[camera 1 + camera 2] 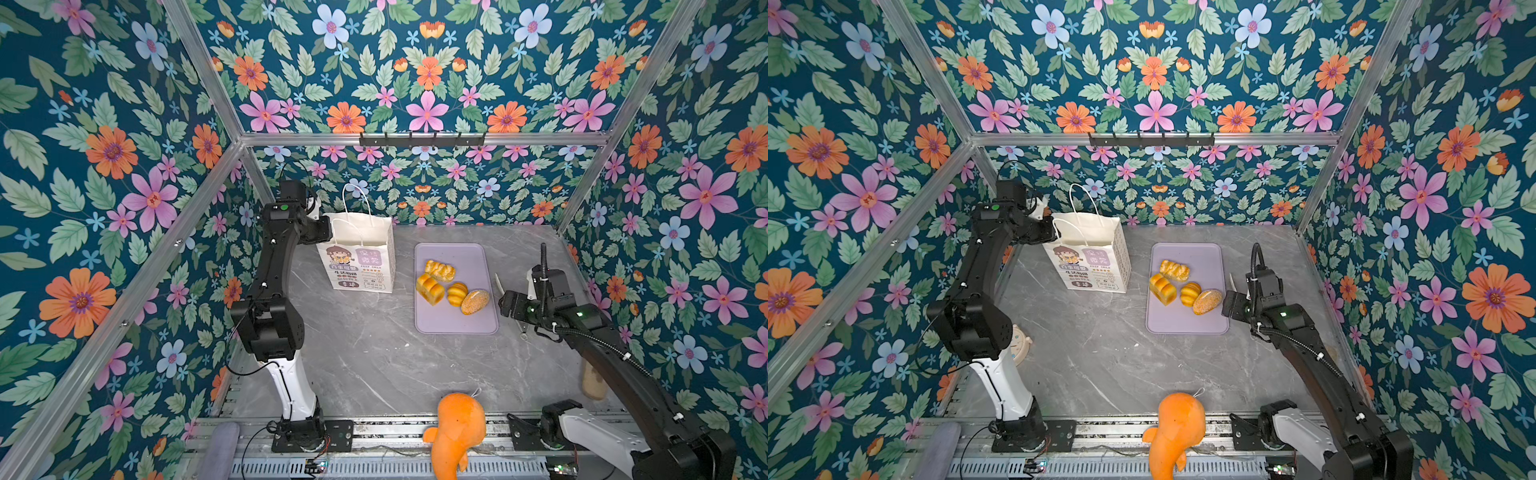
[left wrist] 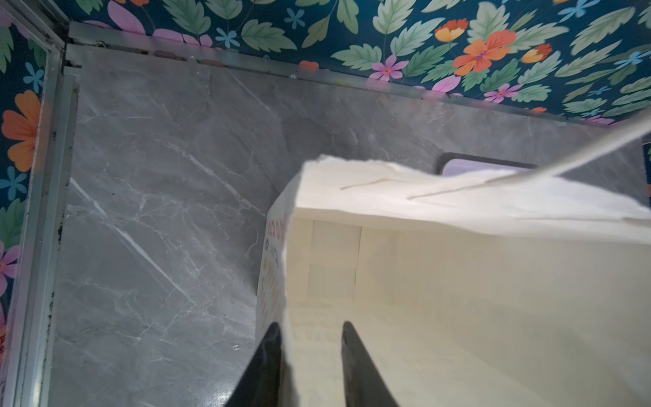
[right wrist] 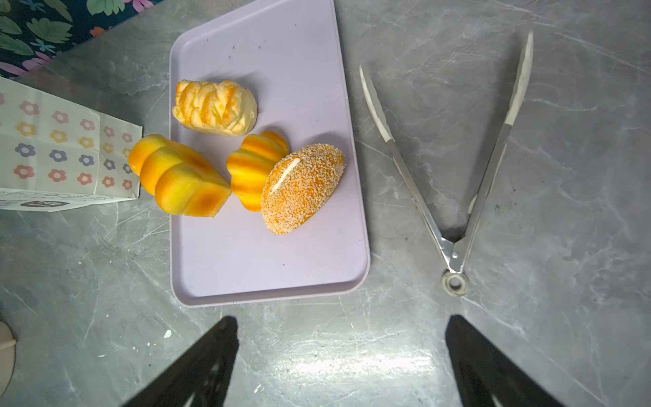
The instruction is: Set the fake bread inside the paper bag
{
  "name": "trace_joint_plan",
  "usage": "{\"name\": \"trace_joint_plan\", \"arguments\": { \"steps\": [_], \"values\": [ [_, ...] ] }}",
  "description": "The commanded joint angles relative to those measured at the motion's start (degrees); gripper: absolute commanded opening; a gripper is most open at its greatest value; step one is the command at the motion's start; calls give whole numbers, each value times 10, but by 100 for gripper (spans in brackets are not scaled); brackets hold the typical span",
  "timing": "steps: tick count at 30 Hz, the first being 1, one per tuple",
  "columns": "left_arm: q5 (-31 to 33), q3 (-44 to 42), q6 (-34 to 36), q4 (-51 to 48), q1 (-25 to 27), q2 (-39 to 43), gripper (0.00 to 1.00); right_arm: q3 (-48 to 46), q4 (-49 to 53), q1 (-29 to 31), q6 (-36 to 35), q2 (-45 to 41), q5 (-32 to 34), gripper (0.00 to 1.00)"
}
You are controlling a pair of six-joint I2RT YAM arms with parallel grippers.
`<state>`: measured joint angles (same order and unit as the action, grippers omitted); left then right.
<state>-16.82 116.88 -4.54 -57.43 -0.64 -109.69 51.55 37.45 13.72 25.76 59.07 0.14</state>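
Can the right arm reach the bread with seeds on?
Probably yes. The right gripper is open just off the tray, with only bare tray between it and the seeded roll; the tongs lie off to one side.

Matt paper bag [image 1: 357, 249]; glossy braided roll [image 3: 215, 107] and rough, crumbed seeded roll [image 3: 303, 188] on the matt lilac tray [image 3: 267, 253]; shiny metal tongs [image 3: 453, 252] beside it.

My left arm [image 1: 266, 266] and right arm [image 1: 648, 390] were black with white lower links, small green lights [image 1: 284, 206], and a ribbed black cable [image 1: 594, 338] along the right. My fingers [image 3: 197, 366] were dark, tapered blades.
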Motion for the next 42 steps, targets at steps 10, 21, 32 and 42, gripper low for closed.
{"name": "trace_joint_plan", "arguments": {
  "steps": [10,21,32,42],
  "values": [
    [64,-93,-60,-11,43,87,2,-2,39,0,-15,-15,28,93],
    [60,-216,-87,25,63,185,0,-7,54,1,-18,-30,32,93],
    [47,-265,-40,34,84,218,0,-25,58,0,-15,-40,47,93],
    [99,-245,5,35,82,187,0,-28,62,0,-6,-39,51,93]
  ]
}}
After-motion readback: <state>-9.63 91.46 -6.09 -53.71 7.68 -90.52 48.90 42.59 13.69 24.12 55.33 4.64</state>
